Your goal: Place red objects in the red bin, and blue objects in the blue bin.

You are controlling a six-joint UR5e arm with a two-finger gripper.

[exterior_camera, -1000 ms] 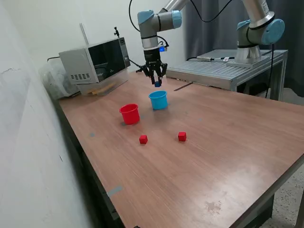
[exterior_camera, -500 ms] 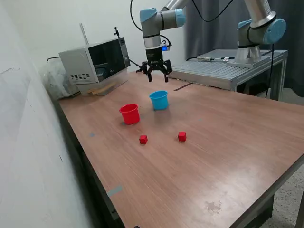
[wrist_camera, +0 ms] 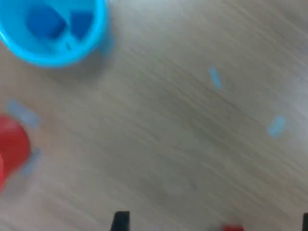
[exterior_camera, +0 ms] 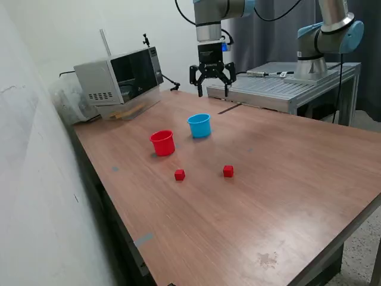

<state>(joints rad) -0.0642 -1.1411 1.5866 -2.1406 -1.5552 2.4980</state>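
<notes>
My gripper [exterior_camera: 212, 90] is open and empty, high above the table in front of the light blue cup [exterior_camera: 199, 126]. In the wrist view the light blue cup [wrist_camera: 53, 31] holds two dark blue cubes [wrist_camera: 45, 24] [wrist_camera: 81, 23]. The red cup [exterior_camera: 162, 143] stands on the exterior view's left of the blue cup; it shows partly in the wrist view [wrist_camera: 10, 147]. Two tiny red cubes [exterior_camera: 180, 174] [exterior_camera: 228, 171] lie on the table in front of the cups. One red cube shows at the wrist view's edge [wrist_camera: 233, 227]. A dark fingertip [wrist_camera: 120, 221] shows there too.
A microwave [exterior_camera: 119, 74] stands at the back on the exterior view's left. A grey metal table [exterior_camera: 280, 89] with the base of my arm [exterior_camera: 324, 36] stands behind the wooden table [exterior_camera: 286, 196]. A wall runs along the exterior view's left.
My gripper opened and dropped the dark blue cube into the light blue cup. It then rose and moved toward the exterior view's right.
</notes>
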